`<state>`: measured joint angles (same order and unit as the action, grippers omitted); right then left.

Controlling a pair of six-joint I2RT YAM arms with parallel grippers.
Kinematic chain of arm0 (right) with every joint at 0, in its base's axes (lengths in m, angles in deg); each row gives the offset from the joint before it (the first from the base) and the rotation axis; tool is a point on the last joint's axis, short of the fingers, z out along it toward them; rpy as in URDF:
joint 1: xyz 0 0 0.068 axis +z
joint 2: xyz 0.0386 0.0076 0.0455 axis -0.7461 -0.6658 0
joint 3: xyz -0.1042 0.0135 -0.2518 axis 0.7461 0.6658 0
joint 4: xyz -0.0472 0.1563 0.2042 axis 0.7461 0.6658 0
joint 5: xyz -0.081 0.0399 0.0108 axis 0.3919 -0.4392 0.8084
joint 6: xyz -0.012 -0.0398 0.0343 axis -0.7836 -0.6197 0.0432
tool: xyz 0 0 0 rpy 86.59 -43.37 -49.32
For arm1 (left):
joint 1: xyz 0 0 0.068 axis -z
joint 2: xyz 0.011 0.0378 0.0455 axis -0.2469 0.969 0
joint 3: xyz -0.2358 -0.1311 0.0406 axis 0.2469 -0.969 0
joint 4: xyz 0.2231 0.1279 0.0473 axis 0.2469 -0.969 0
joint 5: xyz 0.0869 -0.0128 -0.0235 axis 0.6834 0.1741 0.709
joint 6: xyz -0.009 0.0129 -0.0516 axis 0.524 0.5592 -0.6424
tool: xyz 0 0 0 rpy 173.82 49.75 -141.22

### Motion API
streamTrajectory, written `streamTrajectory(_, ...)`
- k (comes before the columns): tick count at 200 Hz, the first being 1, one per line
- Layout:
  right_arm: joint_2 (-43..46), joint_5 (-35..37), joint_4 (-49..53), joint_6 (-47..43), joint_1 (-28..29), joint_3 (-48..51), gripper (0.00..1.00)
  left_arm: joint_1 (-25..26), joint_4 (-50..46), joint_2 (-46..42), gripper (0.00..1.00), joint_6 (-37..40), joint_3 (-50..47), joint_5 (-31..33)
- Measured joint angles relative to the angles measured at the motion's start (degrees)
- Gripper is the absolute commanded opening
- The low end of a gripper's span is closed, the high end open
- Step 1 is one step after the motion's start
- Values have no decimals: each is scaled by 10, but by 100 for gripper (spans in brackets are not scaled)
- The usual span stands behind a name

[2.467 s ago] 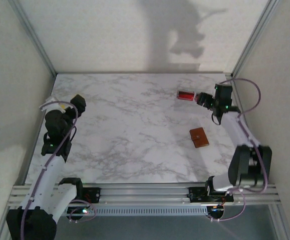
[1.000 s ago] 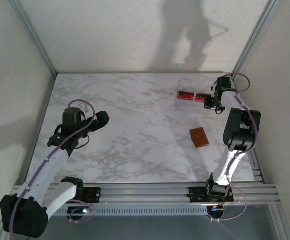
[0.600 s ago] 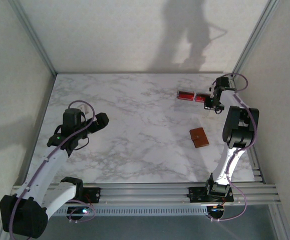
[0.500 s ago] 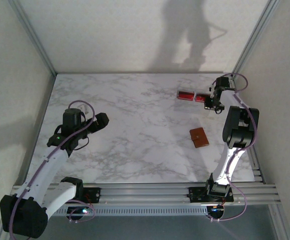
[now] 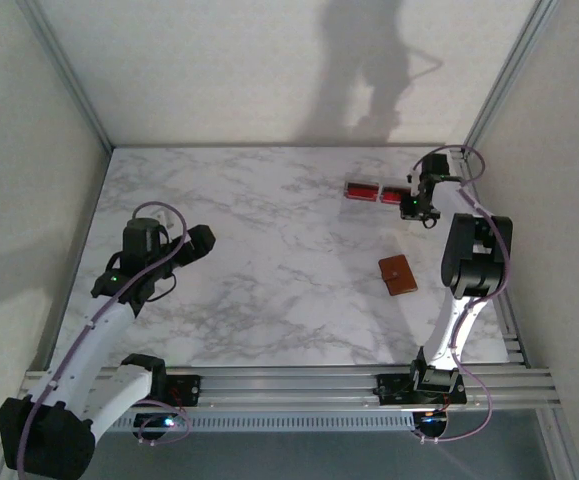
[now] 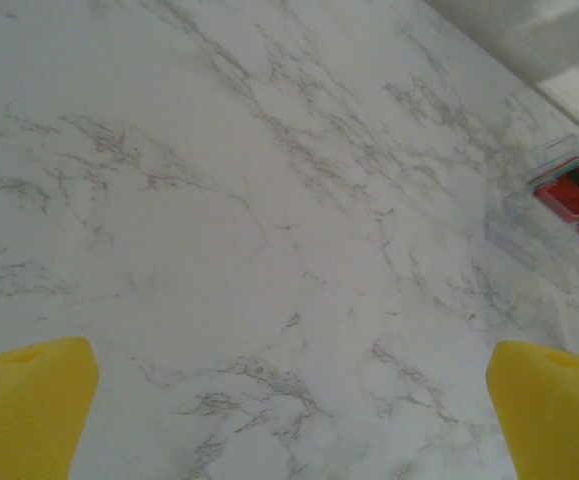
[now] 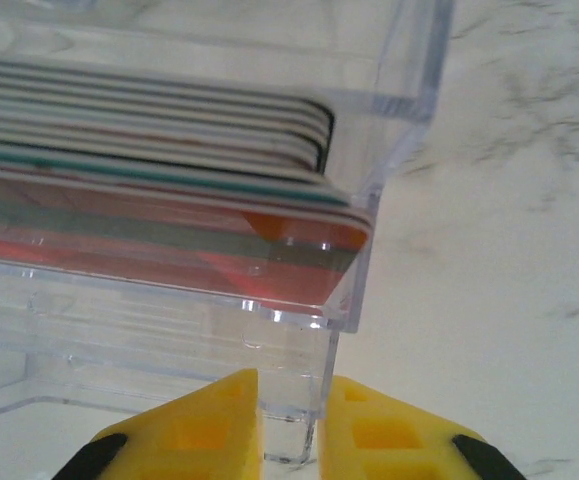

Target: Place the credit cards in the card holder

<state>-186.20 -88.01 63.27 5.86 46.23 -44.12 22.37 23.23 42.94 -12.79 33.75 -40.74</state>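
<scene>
Dragged leftward, clear tray (image 7: 415, 70) sits pinched by right claw (image 7: 294, 397)

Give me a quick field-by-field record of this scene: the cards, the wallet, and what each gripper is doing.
cards: stacked inside the clear tray, at the far right of the table
card holder: folded shut, flat on the table, nearer than the tray, nothing touching it
right gripper: fingers pinched on a wall of the clear tray
left gripper: open, over bare marble on the left, holding nothing
cards in holder: none yet
</scene>
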Motion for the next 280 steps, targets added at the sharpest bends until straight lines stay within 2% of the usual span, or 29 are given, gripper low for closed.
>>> streamTrajectory(73,28,5,24,17,151,1,17,0,12,14,100,-15,-30,-25)
streamTrajectory(106,30,-2,26,54,220,8,18,0,33,35,100,-26,-43,-56)
streamTrajectory(156,55,11,-15,139,303,76,19,3,89,55,100,-44,-73,-100)
streamTrajectory(211,75,90,-28,199,383,111,39,10,129,85,100,-46,-79,-129)
streamTrajectory(247,162,101,-14,209,368,174,50,12,133,85,100,-47,-79,-136)
streamTrajectory(262,214,95,-7,211,335,208,53,13,133,85,100,-47,-79,-144)
streamTrajectory(280,265,83,-4,215,270,250,54,20,134,85,100,-47,-79,-150)
